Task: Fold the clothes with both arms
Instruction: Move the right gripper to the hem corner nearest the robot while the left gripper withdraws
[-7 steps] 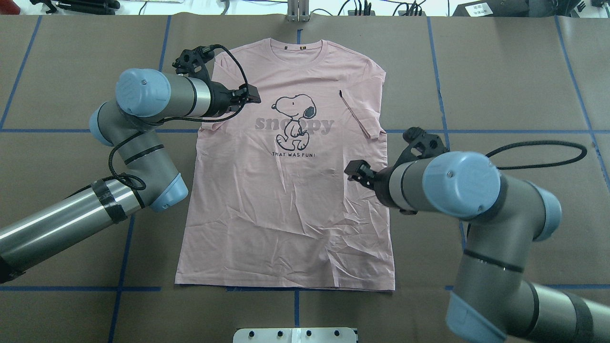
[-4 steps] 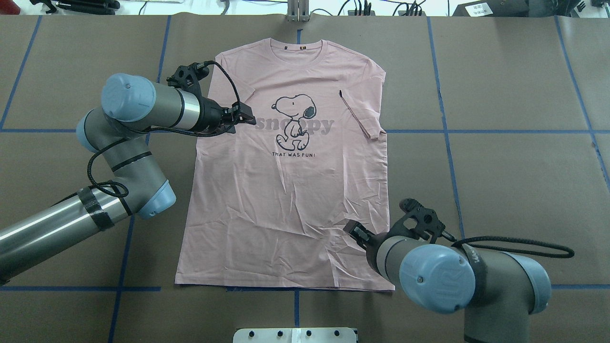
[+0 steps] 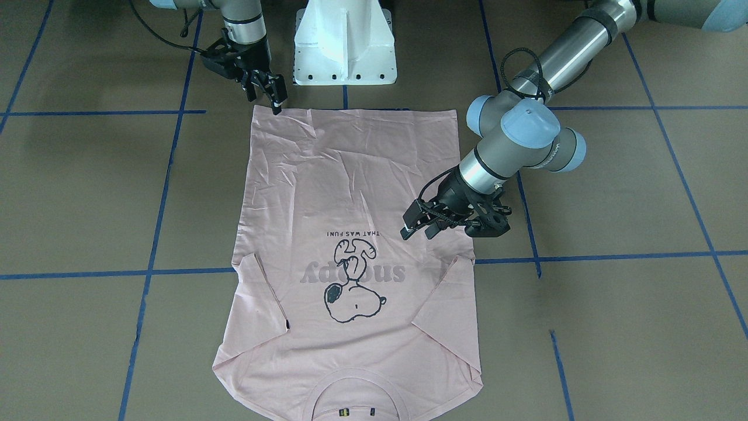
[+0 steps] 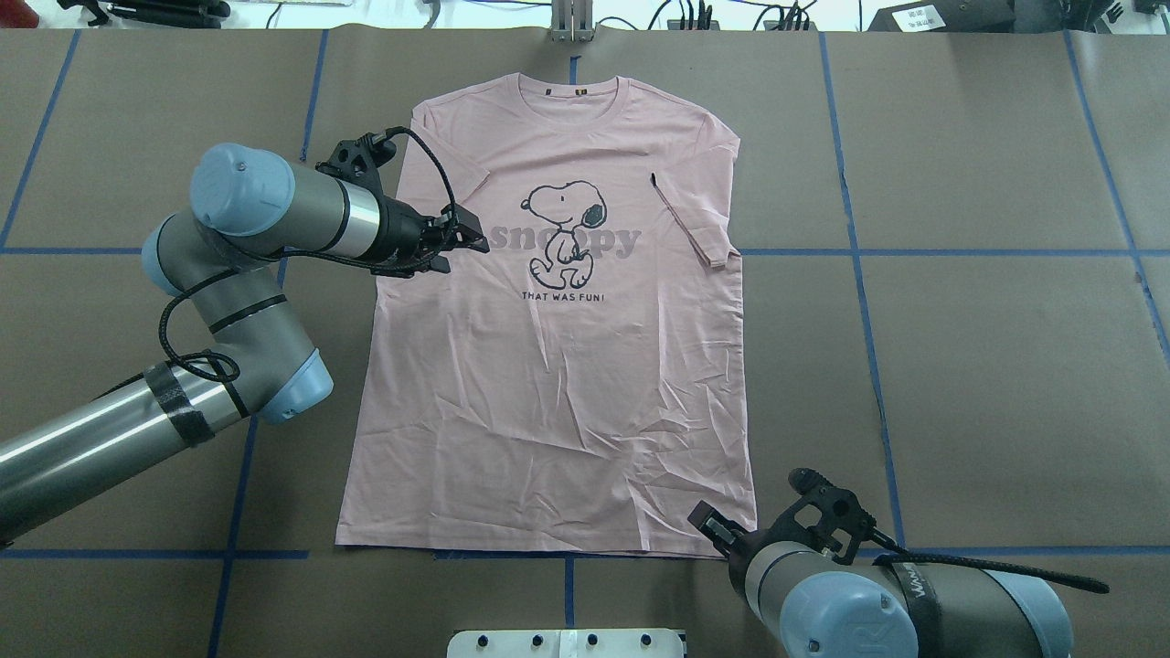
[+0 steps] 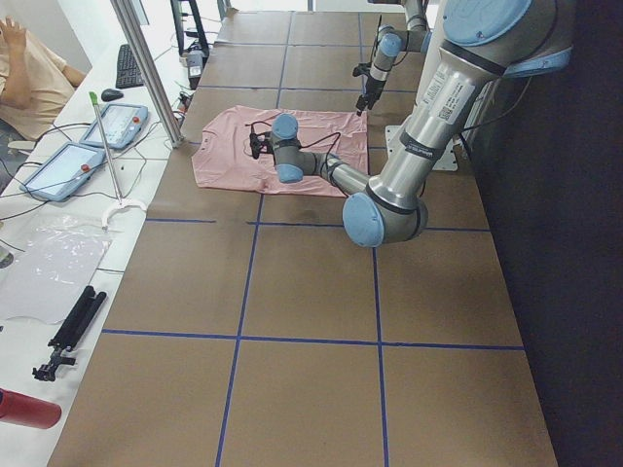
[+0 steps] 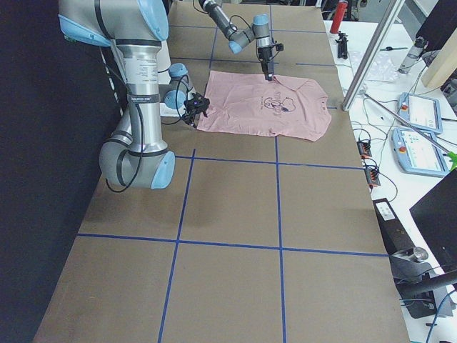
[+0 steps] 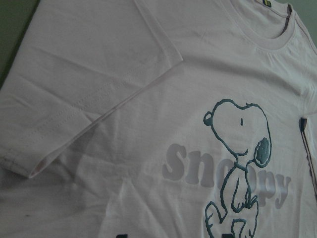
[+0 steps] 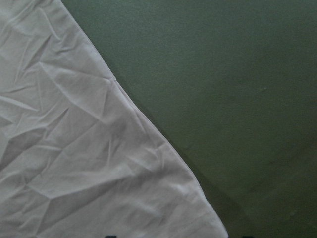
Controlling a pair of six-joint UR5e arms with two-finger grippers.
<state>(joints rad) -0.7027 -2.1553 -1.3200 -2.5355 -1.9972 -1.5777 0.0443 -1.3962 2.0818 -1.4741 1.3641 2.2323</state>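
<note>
The pale pink T-shirt (image 4: 548,384) lies flat and front up on the brown table, collar at the far edge, both short sleeves folded inward over the body. My left gripper (image 4: 468,243) hovers open over the folded left sleeve, beside the Snoopy print (image 4: 567,228); the front view shows the left gripper (image 3: 416,225) with its fingers apart. My right gripper (image 4: 711,527) stands open at the shirt's near right hem corner, which the right wrist view shows as a corner of the T-shirt (image 8: 74,148) against bare table. Neither gripper holds cloth.
The white pedestal base (image 3: 345,41) stands just behind the hem. Blue tape lines (image 4: 859,274) cross the table. A metal post (image 5: 146,68) rises at the far edge, with control tablets (image 5: 73,161) and a seated person (image 5: 29,68) beyond it.
My right arm swept back along the shirt's right edge, from mid-body to the near hem corner. My left gripper shifted slightly nearer over the left sleeve.
</note>
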